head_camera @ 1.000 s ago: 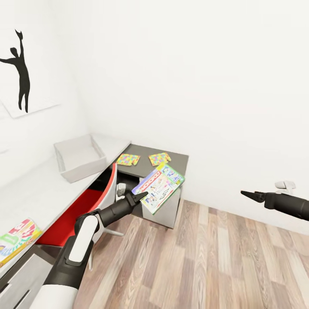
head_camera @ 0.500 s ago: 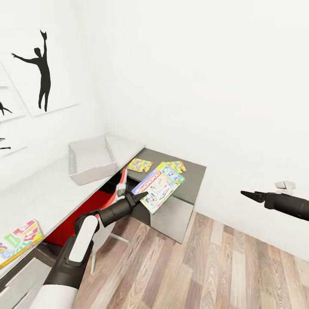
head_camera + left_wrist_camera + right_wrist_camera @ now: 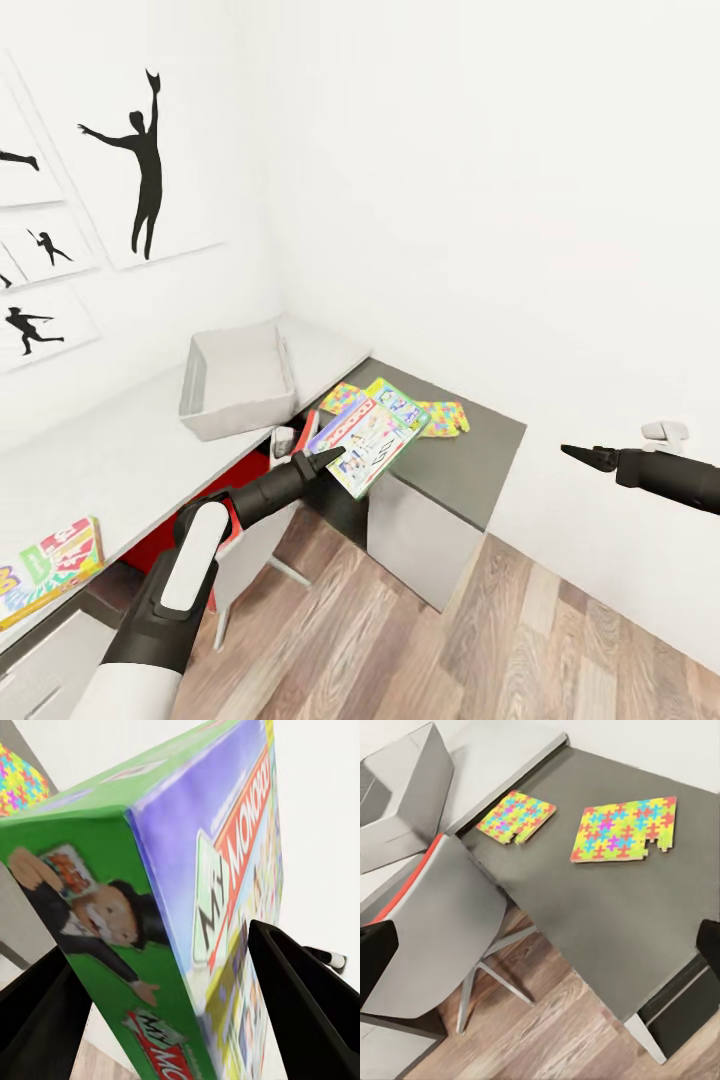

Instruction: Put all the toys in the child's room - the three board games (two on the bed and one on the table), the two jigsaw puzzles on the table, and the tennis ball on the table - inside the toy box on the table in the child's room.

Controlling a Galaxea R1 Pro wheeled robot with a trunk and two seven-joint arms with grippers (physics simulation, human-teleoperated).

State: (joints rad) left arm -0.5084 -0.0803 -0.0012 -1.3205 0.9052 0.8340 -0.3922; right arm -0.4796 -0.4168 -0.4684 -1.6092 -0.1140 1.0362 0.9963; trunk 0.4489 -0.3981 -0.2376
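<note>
The left gripper holds a board game in the air, with one finger on each flat face near a lower corner, as the left wrist view shows. The box is tilted, and most of it sticks out beyond the gripper, over the edge of the dark part of the table. The toy box stands on the light part of the table, beyond the gripper and to its left, well apart from it. It looks empty from here.

The two puzzles lie flat on the dark top, just beyond the held game; in the head view the game hides part of them. A second game lies on the light top, far to the left of the gripper and behind it. A chair with a red seat is pushed under the table.

The right gripper hangs over the floor, well to the right; it is wide open and holds nothing.

The game is probably a light and stiff cardboard box with a smooth cover, so it may turn or slip in a corner grip. A hold nearer the middle of an edge seems safer to me. The puzzles are thin and flat, so I think they are hard to take from above; an edge near the table border looks like the best place.
</note>
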